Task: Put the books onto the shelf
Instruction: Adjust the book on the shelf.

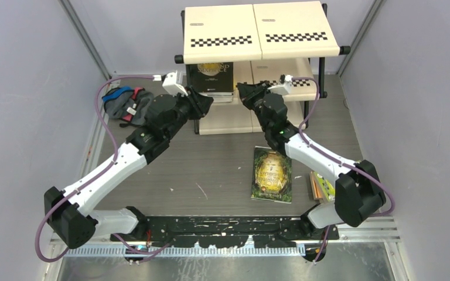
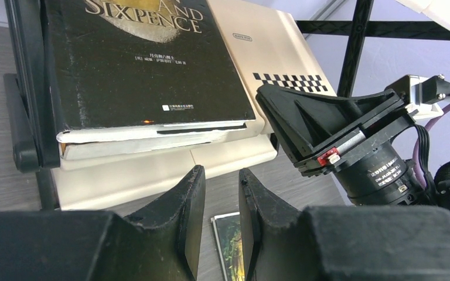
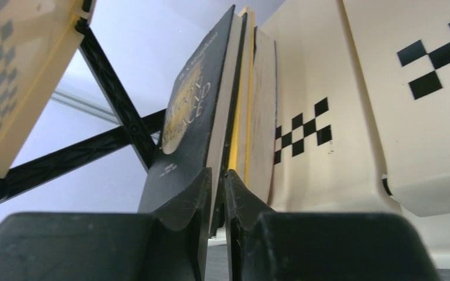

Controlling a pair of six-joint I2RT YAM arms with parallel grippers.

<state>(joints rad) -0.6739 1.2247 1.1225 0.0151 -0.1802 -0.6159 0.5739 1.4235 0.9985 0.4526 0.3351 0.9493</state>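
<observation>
Near on the tabletop, a green-gold book lies flat. Just right of it a few more books lie partly hidden under the right arm. None of these is shelved yet.

Further in, both arms reach to the front of the shelf. The left jaws stand narrow with nothing between them, just short of the middle tier's front lip. The right jaws are narrow too, lined up with the right side of the black book; I cannot tell whether they pinch it or only meet it.

The step looks like seating that book. It would be best pushed squarely back, level, without dragging the ones beneath, and the arm then drawn straight out.

The middle tier's left board holds a stack: the black book on top, a yellow-edged one and at least one more below. The top tier shows nothing on it, and the bottom tier is mostly hidden. A cloth bundle lies far left.
</observation>
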